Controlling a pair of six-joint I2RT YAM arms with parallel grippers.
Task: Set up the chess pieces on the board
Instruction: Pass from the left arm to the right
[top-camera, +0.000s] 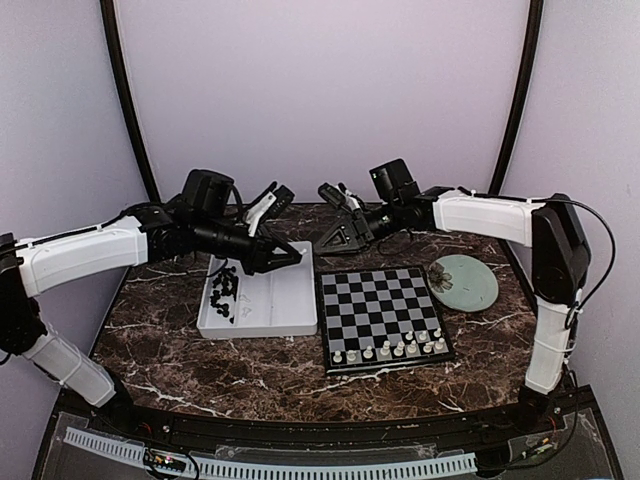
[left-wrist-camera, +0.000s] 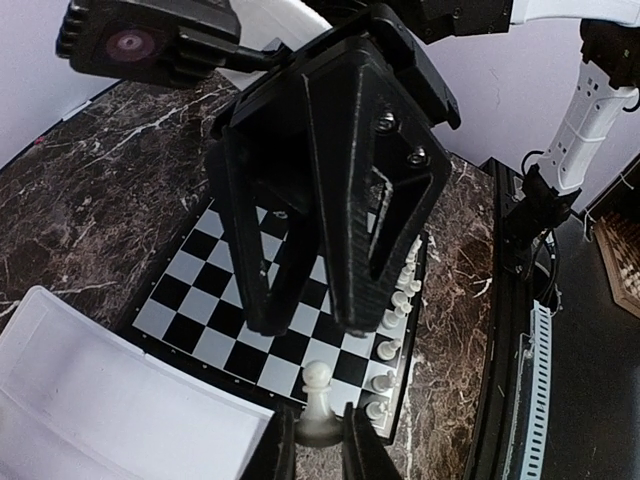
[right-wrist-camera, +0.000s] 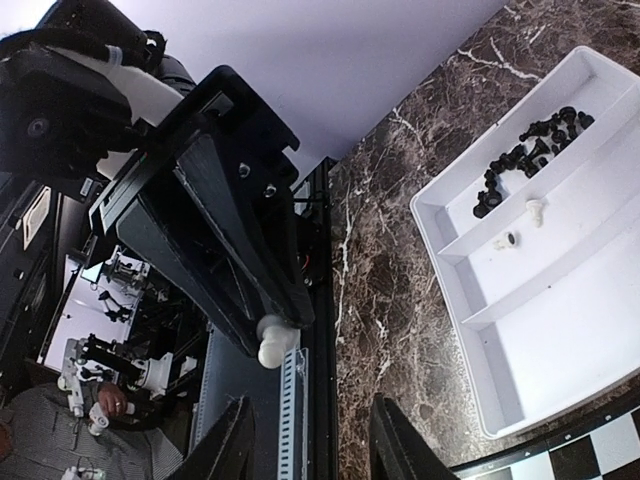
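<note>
The left claw (left-wrist-camera: 318, 446) is clenched on a small white chess pawn (left-wrist-camera: 318, 398). It holds the pawn up in the air over the far right corner of the white plastic tray (top-camera: 285, 305), near the flat black and silver-grey checked board (top-camera: 380, 305). The right claw (right-wrist-camera: 312, 442) is just to its right, fingers spread apart with nothing in them. Little white chess pieces (top-camera: 392, 349) stand in a row along the board's near edge. Little black chess pieces (top-camera: 224, 291) lie in the tray's left part. A pale green round plate (top-camera: 464, 281) sits right of the board.
</note>
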